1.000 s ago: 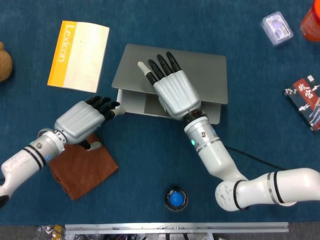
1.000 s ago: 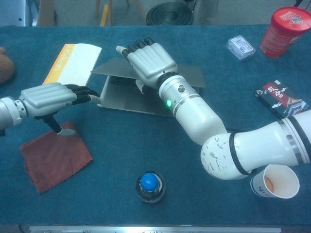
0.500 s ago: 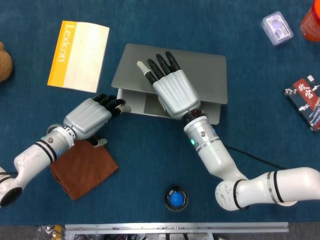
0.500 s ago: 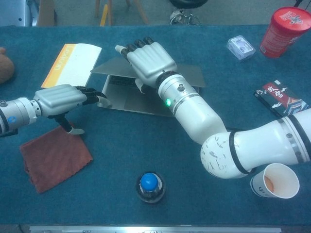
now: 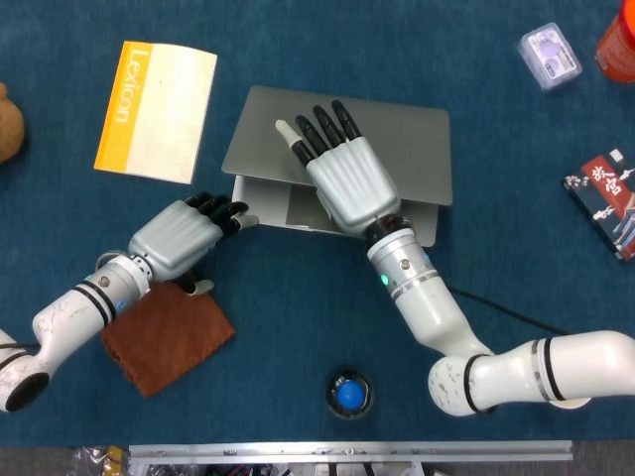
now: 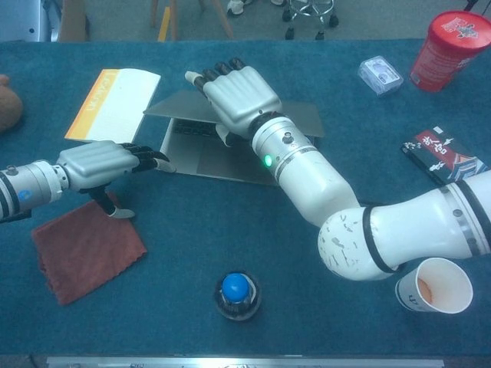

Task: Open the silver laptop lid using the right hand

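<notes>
The silver laptop [image 5: 342,149] lies mid-surface, lid ajar at the front edge. The right hand [image 5: 342,174] rests on the lid, fingers extended, thumb apparently under the lip. The left hand [image 5: 179,238] grasps nothing; its fingertips touch the base corner. The lid is rigid, smooth and hinge-resisted: lift at the front edge and steady the light base.

A laptop [image 5: 397,149] lies under the right robot hand [image 5: 347,178] on the desk [image 5: 298,40], booklet [image 5: 157,109] and cloth [image 5: 167,335] to its left, box [image 5: 607,203] well right.
</notes>
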You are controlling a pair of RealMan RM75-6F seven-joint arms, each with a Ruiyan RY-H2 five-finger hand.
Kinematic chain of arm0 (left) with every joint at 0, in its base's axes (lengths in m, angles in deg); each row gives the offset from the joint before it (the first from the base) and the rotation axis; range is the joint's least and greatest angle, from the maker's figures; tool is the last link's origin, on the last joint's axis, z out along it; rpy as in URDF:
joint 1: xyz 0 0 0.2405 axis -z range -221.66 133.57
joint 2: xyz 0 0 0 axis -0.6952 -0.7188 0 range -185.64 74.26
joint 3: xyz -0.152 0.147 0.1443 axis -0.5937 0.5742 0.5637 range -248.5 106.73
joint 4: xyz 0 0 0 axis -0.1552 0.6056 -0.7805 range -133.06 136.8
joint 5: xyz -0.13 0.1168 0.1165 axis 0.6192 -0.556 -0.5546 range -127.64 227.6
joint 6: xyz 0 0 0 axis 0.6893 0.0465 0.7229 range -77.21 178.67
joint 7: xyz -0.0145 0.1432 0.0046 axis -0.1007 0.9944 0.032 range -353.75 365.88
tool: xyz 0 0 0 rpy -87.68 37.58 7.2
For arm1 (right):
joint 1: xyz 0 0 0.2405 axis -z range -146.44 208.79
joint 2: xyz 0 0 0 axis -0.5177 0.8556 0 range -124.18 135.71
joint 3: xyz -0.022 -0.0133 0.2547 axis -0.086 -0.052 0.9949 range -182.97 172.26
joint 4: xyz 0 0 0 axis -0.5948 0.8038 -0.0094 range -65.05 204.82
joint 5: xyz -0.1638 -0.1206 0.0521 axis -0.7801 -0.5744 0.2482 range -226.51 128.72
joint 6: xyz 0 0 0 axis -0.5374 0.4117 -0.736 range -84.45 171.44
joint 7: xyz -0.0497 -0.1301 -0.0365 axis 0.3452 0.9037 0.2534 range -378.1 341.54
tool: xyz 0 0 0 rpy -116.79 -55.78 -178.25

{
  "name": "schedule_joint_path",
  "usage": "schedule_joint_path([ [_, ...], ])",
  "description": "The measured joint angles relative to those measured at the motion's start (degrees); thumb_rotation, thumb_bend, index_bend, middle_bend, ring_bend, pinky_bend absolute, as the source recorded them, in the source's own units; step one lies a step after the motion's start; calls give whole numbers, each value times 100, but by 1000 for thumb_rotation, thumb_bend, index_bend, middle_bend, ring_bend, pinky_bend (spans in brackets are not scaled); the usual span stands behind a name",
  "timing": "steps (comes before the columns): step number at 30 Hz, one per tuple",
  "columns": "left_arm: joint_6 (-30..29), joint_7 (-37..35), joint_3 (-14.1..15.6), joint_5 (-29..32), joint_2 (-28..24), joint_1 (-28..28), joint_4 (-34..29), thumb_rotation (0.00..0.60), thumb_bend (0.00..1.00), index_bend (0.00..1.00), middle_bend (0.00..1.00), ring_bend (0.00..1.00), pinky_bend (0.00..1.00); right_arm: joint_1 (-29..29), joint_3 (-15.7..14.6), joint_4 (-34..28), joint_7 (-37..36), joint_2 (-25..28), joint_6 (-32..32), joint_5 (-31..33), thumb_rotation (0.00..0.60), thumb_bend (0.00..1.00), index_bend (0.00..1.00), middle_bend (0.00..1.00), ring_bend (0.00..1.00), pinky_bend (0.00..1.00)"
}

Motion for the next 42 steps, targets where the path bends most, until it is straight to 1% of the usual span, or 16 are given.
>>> schedule_joint_path([
  [13,-37,-35,65,37,20,40,53,526,224,100,67,51,92,-24,144,40,-22,139,49,15,600,428,19,114,0,14],
  [31,-110,-44,105,87,6,60,60,525,224,101,67,52,92,-75,616,196,-165,648,131,212,600,428,19,114,0,14],
  [42,-109,17,113,135,5,75,25,522,224,100,67,52,92,-78,702,411,-237,919,142,394,600,428,19,114,0,14],
])
